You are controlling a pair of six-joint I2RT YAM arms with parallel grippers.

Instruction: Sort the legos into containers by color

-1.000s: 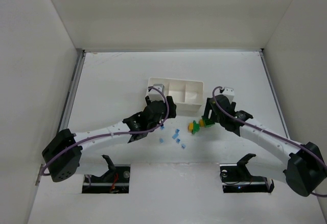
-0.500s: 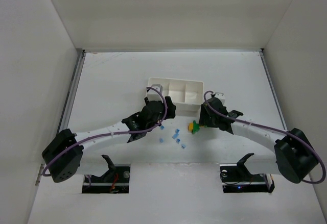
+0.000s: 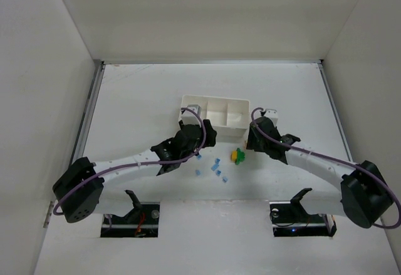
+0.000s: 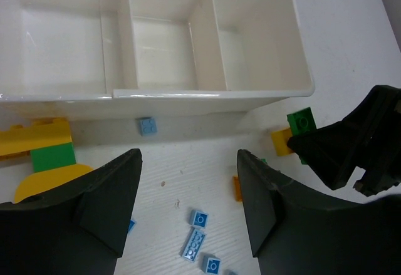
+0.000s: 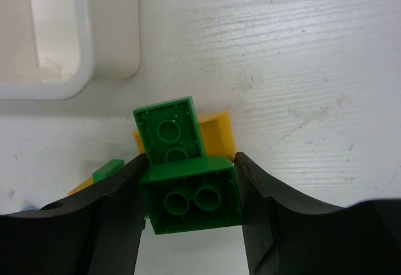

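Tray (image 3: pixel 215 101) is seen from above at mid-table, with blue bricks (image 3: pixel 217 168) scattered just in front of it. From the left wrist, the left gripper (image 4: pixel 188 157) is held open, jaws apart above those blue bricks. From the right wrist, a green brick (image 5: pixel 191 197) is clamped by the right gripper (image 5: pixel 189 160), touching a yellow brick (image 5: pixel 220 131) near the tray's corner.

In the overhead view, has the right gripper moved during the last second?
Yes. The right gripper has shifted left, nearer the right end of the white tray, and its fingers now press on a green brick.
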